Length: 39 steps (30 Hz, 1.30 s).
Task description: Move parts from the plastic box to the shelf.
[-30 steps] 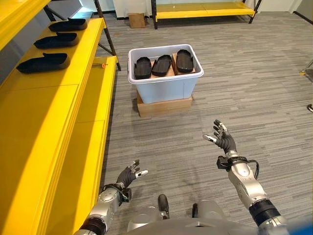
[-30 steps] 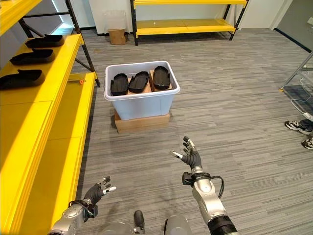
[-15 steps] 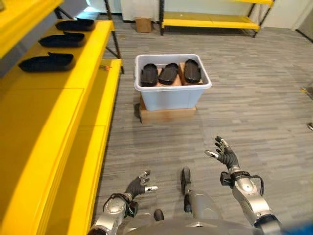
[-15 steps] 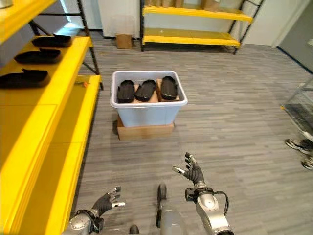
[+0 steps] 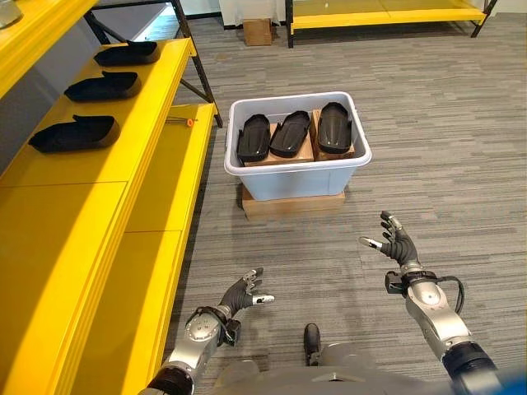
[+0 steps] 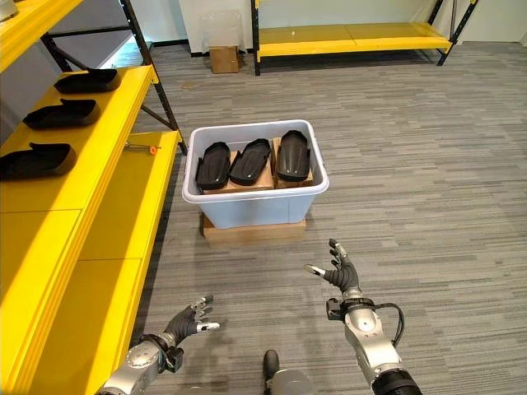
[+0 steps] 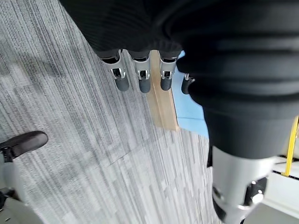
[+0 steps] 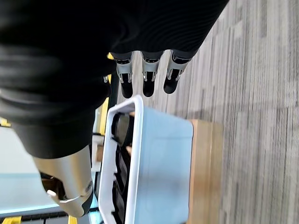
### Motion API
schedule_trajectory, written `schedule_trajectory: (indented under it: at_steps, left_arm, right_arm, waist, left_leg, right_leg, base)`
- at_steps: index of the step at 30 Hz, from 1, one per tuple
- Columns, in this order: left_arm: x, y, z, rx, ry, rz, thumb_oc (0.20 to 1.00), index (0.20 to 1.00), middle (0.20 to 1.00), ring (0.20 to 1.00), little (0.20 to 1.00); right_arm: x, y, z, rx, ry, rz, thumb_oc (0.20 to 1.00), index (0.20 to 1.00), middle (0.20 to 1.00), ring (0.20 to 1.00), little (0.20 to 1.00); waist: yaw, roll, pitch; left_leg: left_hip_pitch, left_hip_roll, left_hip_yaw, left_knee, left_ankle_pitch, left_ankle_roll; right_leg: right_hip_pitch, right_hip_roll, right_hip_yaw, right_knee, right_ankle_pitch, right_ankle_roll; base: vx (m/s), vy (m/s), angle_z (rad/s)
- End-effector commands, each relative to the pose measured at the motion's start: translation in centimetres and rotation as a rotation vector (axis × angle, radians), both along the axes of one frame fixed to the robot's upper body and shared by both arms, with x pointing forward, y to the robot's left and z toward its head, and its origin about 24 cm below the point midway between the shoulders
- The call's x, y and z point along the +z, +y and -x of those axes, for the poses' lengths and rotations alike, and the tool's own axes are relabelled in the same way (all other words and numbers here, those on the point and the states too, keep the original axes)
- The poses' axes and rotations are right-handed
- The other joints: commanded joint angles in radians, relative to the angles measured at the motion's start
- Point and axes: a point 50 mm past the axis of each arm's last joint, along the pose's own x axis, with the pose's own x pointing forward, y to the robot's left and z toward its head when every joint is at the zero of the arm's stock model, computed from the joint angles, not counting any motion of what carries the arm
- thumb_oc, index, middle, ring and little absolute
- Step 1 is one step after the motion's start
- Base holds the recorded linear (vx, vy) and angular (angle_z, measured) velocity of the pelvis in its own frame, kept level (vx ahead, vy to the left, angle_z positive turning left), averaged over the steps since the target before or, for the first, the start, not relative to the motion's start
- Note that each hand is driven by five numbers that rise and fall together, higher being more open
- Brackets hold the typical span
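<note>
Fingers of the left hand (image 5: pixel 240 292) and right hand (image 5: pixel 396 243) are spread, nothing held. Three parts (image 5: pixel 290 133) remain in the plastic box (image 5: pixel 297 175); three are seen on the shelf (image 5: pixel 136 105). A person's shoes are not seen now; the box's cardboard base (image 8: pixel 204 168) is shown closest by the right wrist view.

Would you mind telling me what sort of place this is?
Probably a storeroom or warehouse: long yellow shelves holding black parts, a plastic box of more parts, and grey carpet floor.
</note>
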Motion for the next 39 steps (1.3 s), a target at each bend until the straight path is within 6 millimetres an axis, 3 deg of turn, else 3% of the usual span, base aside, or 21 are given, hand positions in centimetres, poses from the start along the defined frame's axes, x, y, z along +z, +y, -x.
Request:
schedule_trajectory:
  at_steps: [1,3,4,6,8,10,11,12,14,15,19,21,23,26,30,32,34,37,38,39]
  left_arm:
    - [1.0,0.8,-0.5,0.090,-0.084,0.015,1.000,1.000,1.000,1.000,1.000]
    - [1.2,1.0,-0.8,0.114,-0.095,0.009,1.000,1.000,1.000,1.000,1.000]
    - [1.3,1.2,-0.9,0.123,-0.101,0.003,1.000,1.000,1.000,1.000,1.000]
    - [1.7,1.7,-1.2,0.148,-0.127,-0.010,1.000,1.000,1.000,1.000,1.000]
    - [2.1,2.3,-1.6,0.181,-0.151,-0.013,1.000,1.000,1.000,1.000,1.000]
    - [2.6,2.7,-1.9,0.200,-0.175,-0.020,1.000,1.000,1.000,1.000,1.000]
    - [2.6,2.9,-1.9,0.216,-0.177,-0.021,1.000,1.000,1.000,1.000,1.000]
    - [2.6,3.0,-1.9,0.221,-0.177,-0.025,1.000,1.000,1.000,1.000,1.000]
    - [2.4,3.4,-1.5,0.233,-0.167,-0.036,1.000,1.000,1.000,1.000,1.000]
    - [2.2,3.7,-1.1,0.245,-0.158,-0.037,1.000,1.000,1.000,1.000,1.000]
    - [1.3,4.4,-0.2,0.307,-0.143,-0.063,1.000,1.000,1.000,1.000,1.000]
    - [1.2,4.7,-0.2,0.314,-0.156,-0.094,1.000,1.000,1.000,1.000,1.000]
    - [1.2,4.8,-0.4,0.319,-0.148,-0.090,1.000,1.000,1.000,1.000,1.000]
    - [1.0,4.9,-0.3,0.314,-0.141,-0.113,1.000,1.000,1.000,1.000,1.000]
    - [1.1,5.1,-0.5,0.316,-0.158,-0.144,1.000,1.000,1.000,1.000,1.000]
    - [1.3,5.3,-0.7,0.314,-0.166,-0.163,1.000,1.000,1.000,1.000,1.000]
    - [1.3,5.6,-0.8,0.314,-0.155,-0.184,1.000,1.000,1.000,1.000,1.000]
    - [0.8,5.8,-0.2,0.355,-0.124,-0.174,1.000,1.000,1.000,1.000,1.000]
    - [0.8,5.8,-0.1,0.363,-0.122,-0.178,1.000,1.000,1.000,1.000,1.000]
    - [0.7,6.2,0.2,0.402,-0.109,-0.180,1.000,1.000,1.000,1.000,1.000]
  right_arm:
    - [1.9,-0.9,0.0,-0.080,-0.130,0.033,1.000,1.000,1.000,1.000,1.000]
    - [1.8,-1.0,0.3,-0.088,-0.129,0.035,1.000,1.000,1.000,1.000,1.000]
    - [1.7,-1.0,0.4,-0.092,-0.129,0.035,1.000,1.000,1.000,1.000,1.000]
    - [1.7,-1.1,0.5,-0.095,-0.133,0.021,1.000,1.000,1.000,1.000,1.000]
    - [1.8,-1.0,0.4,-0.095,-0.135,0.014,1.000,1.000,1.000,1.000,1.000]
    - [1.9,-1.1,0.3,-0.089,-0.131,0.003,1.000,1.000,1.000,1.000,1.000]
    - [1.7,-1.0,0.4,-0.073,-0.122,-0.002,1.000,1.000,1.000,1.000,1.000]
    - [1.6,-0.8,0.4,-0.057,-0.117,-0.006,1.000,1.000,1.000,1.000,1.000]
    - [1.4,-0.4,0.5,0.004,-0.114,-0.021,1.000,1.000,1.000,1.000,1.000]
    - [1.3,-0.1,0.6,0.030,-0.115,-0.019,1.000,1.000,1.000,1.000,1.000]
    - [1.3,0.9,0.0,0.109,-0.111,-0.027,1.000,1.000,1.000,1.000,1.000]
    - [1.5,1.1,-0.1,0.114,-0.110,-0.051,1.000,1.000,1.000,1.000,1.000]
    - [1.4,1.6,-0.3,0.101,-0.097,-0.116,1.000,1.000,1.000,1.000,1.000]
    - [2.0,3.1,-0.9,0.132,-0.130,-0.154,1.000,1.000,1.000,1.000,1.000]
    - [3.0,4.8,-1.8,0.173,-0.180,-0.158,1.000,1.000,1.000,1.000,1.000]
    - [3.3,5.0,-2.0,0.160,-0.192,-0.159,1.000,1.000,1.000,1.000,1.000]
    - [3.3,4.9,-2.1,0.141,-0.196,-0.154,1.000,1.000,1.000,1.000,1.000]
    - [3.2,4.9,-2.1,0.132,-0.199,-0.144,1.000,1.000,1.000,1.000,1.000]
    - [3.2,4.9,-2.2,0.130,-0.199,-0.145,1.000,1.000,1.000,1.000,1.000]
    - [3.5,4.6,-2.6,0.131,-0.205,-0.147,1.000,1.000,1.000,1.000,1.000]
  waist:
    - [-0.016,-0.008,-0.035]
    - [-0.024,-0.011,-0.029]
    - [-0.024,-0.012,-0.023]
    - [-0.016,-0.027,-0.009]
    - [-0.008,-0.031,0.007]
    - [-0.003,-0.024,0.018]
    - [0.005,-0.012,0.020]
    - [0.012,-0.005,0.021]
    - [0.031,0.009,0.025]
    - [0.040,0.009,0.025]
    - [0.067,0.012,0.028]
    - [0.063,0.006,0.028]
    - [0.066,0.009,0.026]
    - [0.082,0.010,0.013]
    - [0.100,0.001,0.003]
    - [0.108,-0.004,-0.001]
    - [0.119,-0.005,-0.004]
    - [0.118,0.004,0.012]
    - [0.118,0.007,0.014]
    - [0.108,0.002,0.033]
  left_leg:
    - [0.021,0.088,0.119,0.121,0.135,0.009]
    - [-0.010,0.129,0.151,0.206,0.148,-0.003]
    - [-0.039,0.123,0.141,0.229,0.126,0.004]
    - [-0.100,0.071,0.137,0.195,0.088,0.054]
    - [-0.131,0.033,0.154,0.092,0.061,0.076]
    - [-0.151,0.001,0.175,-0.109,0.083,0.073]
    - [-0.158,-0.018,0.161,-0.263,0.109,0.067]
    - [-0.160,-0.026,0.148,-0.338,0.135,0.061]
    - [-0.187,-0.004,0.113,-0.441,0.237,0.031]
    - [-0.210,0.009,0.101,-0.471,0.253,0.023]
    - [-0.220,0.023,0.066,-0.453,0.248,0.027]
    - [-0.189,0.002,0.088,-0.405,0.210,0.035]
    - [-0.157,-0.019,0.107,-0.404,0.185,0.068]
    - [-0.122,-0.047,0.084,-0.432,0.163,0.095]
    - [-0.103,-0.069,0.081,-0.452,0.136,0.128]
    - [-0.096,-0.084,0.086,-0.460,0.125,0.147]
    - [-0.084,-0.094,0.095,-0.463,0.111,0.168]
    - [-0.041,-0.097,0.086,-0.466,0.089,0.183]
    - [-0.031,-0.094,0.088,-0.468,0.085,0.182]
    - [0.039,-0.076,0.081,-0.480,0.064,0.158]
  right_leg:
    - [-0.010,-0.015,-0.042,0.046,-0.004,0.069]
    - [0.006,-0.003,-0.048,0.043,-0.014,0.054]
    - [0.017,0.001,-0.041,0.041,-0.014,0.055]
    - [0.016,-0.017,-0.020,0.040,0.007,0.065]
    - [0.034,-0.023,-0.001,0.034,0.010,0.080]
    - [0.064,-0.021,0.013,0.013,0.009,0.096]
    - [0.085,-0.015,0.023,0.000,0.007,0.109]
    - [0.101,-0.009,0.032,-0.007,0.003,0.114]
    - [0.133,0.007,0.052,-0.004,-0.012,0.112]
    - [0.150,0.009,0.059,-0.001,-0.020,0.113]
    - [0.181,-0.008,0.080,0.046,-0.067,0.118]
    - [0.197,-0.029,0.058,0.065,-0.092,0.125]
    - [0.184,-0.033,0.035,0.088,-0.098,0.129]
    - [0.137,-0.036,0.017,0.152,-0.096,0.138]
    - [0.074,-0.049,0.003,0.271,-0.059,0.167]
    - [0.047,-0.062,-0.005,0.374,-0.013,0.191]
    - [0.003,-0.093,-0.043,0.532,0.048,0.225]
    - [-0.084,-0.116,-0.060,0.728,0.078,0.234]
    - [-0.109,-0.122,-0.065,0.729,0.080,0.234]
    - [-0.162,-0.129,-0.128,0.444,0.078,0.222]
  base:
    - [0.27,-0.248,0.06]
    - [0.16,-0.159,0.18]
    - [0.13,-0.068,0.24]
    - [0.06,0.019,0.04]
    - [0.09,0.099,-0.17]
    - [0.17,0.193,-0.26]
    - [0.23,0.213,-0.10]
    - [0.27,0.184,-0.07]
    - [0.29,0.135,-0.28]
    - [0.25,0.115,-0.52]
    - [0.32,0.243,-0.89]
    - [0.34,0.278,-0.98]
    - [0.22,0.207,-0.14]
    - [0.23,0.209,-0.17]
    - [0.09,0.149,-0.04]
    - [0.06,0.153,0.38]
    - [0.07,0.174,-0.13]
    - [0.10,0.147,-0.02]
    - [0.25,-0.032,-0.13]
    - [0.26,-0.185,-0.30]
